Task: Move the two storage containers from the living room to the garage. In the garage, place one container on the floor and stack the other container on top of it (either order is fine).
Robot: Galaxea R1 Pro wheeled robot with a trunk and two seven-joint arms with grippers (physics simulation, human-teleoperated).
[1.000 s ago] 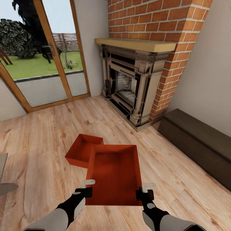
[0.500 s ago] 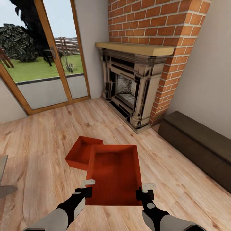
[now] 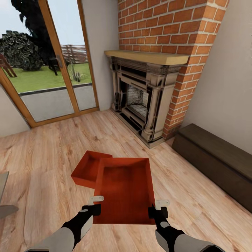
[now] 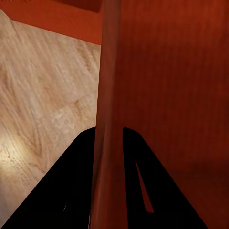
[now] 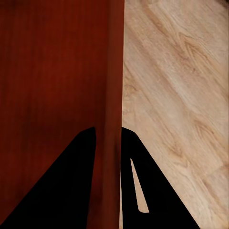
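In the living room, you had one red-orange storage container (image 3: 126, 190) held out in front of you, a pincer on each side of its near end. Your left pincer (image 3: 95, 204) was clamped on the container's left wall; the left wrist view showed that wall (image 4: 107, 119) running between the two dark fingers (image 4: 76, 191), one inside the bin and one outside over the wood-plank floor (image 4: 43, 95). Your right pincer (image 3: 159, 207) gripped the right wall in the same way, the wall (image 5: 113, 95) pinched between its fingers (image 5: 67, 186).

The container hung roughly level above the light plank floor (image 3: 45, 157), its open top facing up. The second storage container (image 3: 87, 168) sat on the floor just beyond and to the left, turned at an angle, its near right corner hidden behind the held bin.

Ahead stood the ornate dark fireplace (image 3: 140, 101) under a red-brick chimney (image 3: 168, 28), with wood-framed glass doors (image 3: 52, 63) to the left and a dark brown low bench (image 3: 213, 157) along the right-hand wall.
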